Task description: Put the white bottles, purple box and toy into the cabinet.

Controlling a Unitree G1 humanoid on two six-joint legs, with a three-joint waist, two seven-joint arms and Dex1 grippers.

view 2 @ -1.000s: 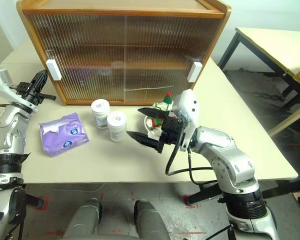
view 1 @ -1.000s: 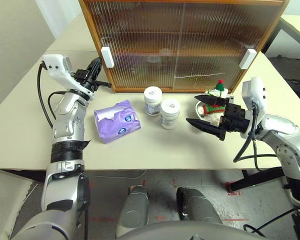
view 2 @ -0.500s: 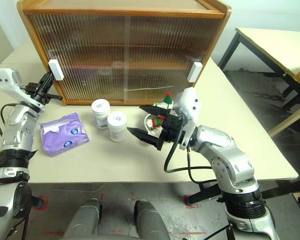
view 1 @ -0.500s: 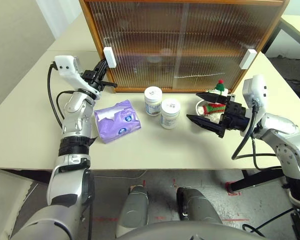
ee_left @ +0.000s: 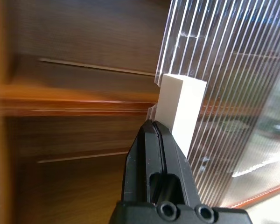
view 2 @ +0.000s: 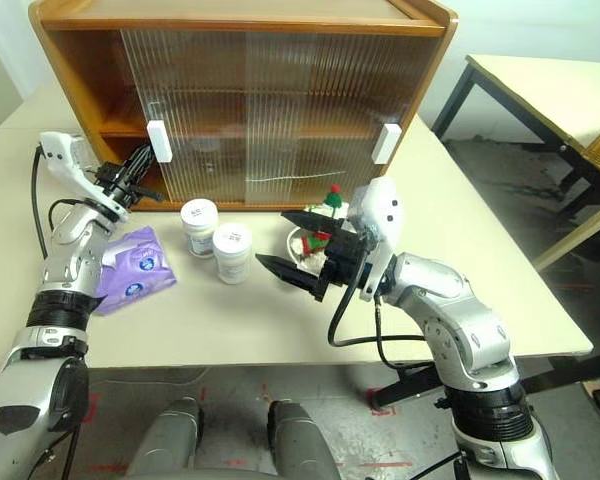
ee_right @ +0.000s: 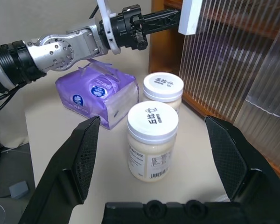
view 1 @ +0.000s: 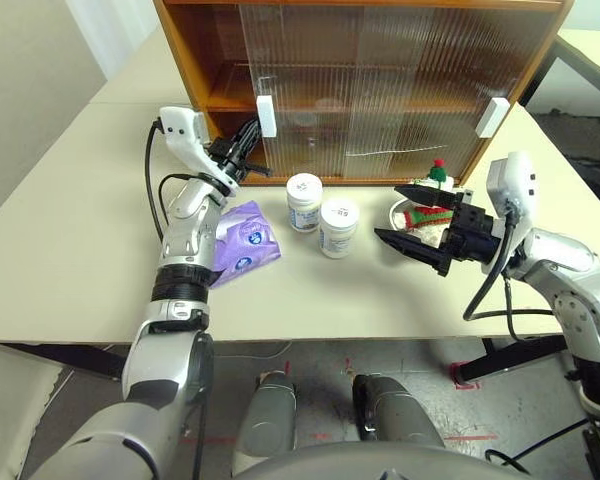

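1. The cabinet is partly open at its left; nothing is inside yet.
2. Both white bottles, the purple box and the toy stand on the counter.
3. The left claw, clenched, presses the white door handle.
4. The right claw hangs released, level, beside the toy.

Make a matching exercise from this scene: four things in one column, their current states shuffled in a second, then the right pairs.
Things:
1. left hand
2. right hand
3. toy
4. purple box

States:
A. lying flat on the table beside the white bottles
B. fingers spread wide, empty
C. shut, fingertips against the white door handle
D. resting in a bowl

Pairs: 1-C, 2-B, 3-D, 4-A
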